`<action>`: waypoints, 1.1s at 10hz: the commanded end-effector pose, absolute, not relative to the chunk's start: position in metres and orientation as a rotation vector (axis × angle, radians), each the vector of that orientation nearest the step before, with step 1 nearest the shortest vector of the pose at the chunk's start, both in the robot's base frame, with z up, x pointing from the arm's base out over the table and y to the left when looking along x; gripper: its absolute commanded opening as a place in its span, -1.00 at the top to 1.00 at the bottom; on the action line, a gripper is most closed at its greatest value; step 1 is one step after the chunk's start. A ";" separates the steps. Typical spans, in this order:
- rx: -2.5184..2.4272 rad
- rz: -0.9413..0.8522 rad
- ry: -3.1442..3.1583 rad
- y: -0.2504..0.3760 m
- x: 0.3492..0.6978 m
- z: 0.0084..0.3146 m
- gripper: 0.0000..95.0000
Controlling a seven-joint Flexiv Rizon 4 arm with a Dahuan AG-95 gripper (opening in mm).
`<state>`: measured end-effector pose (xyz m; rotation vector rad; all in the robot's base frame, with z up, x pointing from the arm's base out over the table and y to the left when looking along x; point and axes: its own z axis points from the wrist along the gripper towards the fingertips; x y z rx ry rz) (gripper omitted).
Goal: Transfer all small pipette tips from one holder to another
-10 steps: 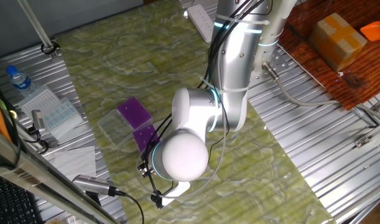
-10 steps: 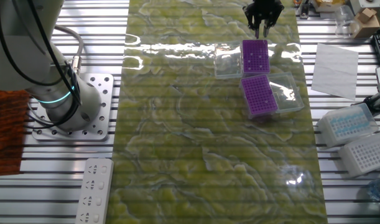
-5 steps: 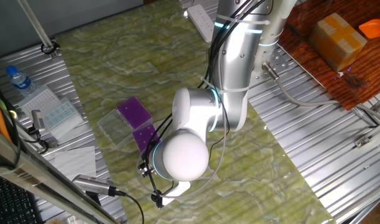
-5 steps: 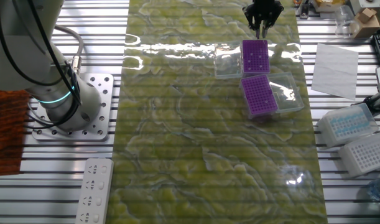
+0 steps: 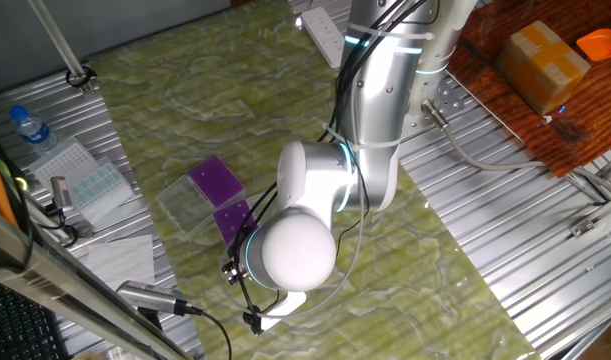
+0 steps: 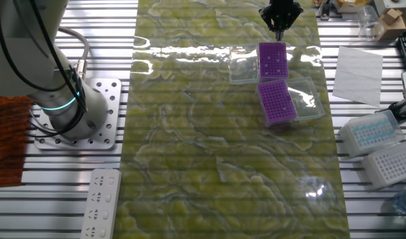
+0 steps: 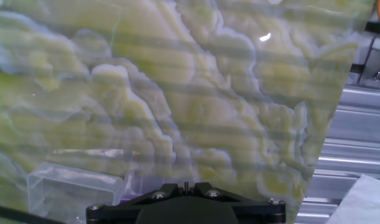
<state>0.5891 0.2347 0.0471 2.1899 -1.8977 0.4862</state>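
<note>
Two purple tip holders lie side by side on the green marbled mat. The far holder (image 6: 272, 60) shows the small pipette tips (image 6: 270, 56) as a few pale dots. The near holder (image 6: 277, 101) sits in a clear tray. Both holders also show in the one fixed view, the far one (image 5: 217, 180) and the near one (image 5: 232, 220). My gripper (image 6: 280, 29) hangs just beyond the far holder's far edge with its fingers together. In the hand view the gripper (image 7: 186, 184) shows only a hairline gap between its jaws. I cannot make out a tip between them.
A clear lid (image 6: 242, 68) lies left of the far holder and shows in the hand view (image 7: 71, 190). White tip boxes (image 6: 382, 146), a paper sheet (image 6: 357, 74) and a water bottle (image 5: 30, 128) stand on the metal table beside the mat. The arm hides the gripper in the one fixed view.
The gripper's fingers, apart half a second ago, have come together. The hand has stayed in place above the far holder's edge.
</note>
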 end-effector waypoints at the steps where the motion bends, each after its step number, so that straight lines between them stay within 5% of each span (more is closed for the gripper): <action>1: 2.188 0.487 -1.900 0.234 0.589 0.047 1.00; 11: 2.166 0.486 -1.928 0.235 0.587 0.053 1.00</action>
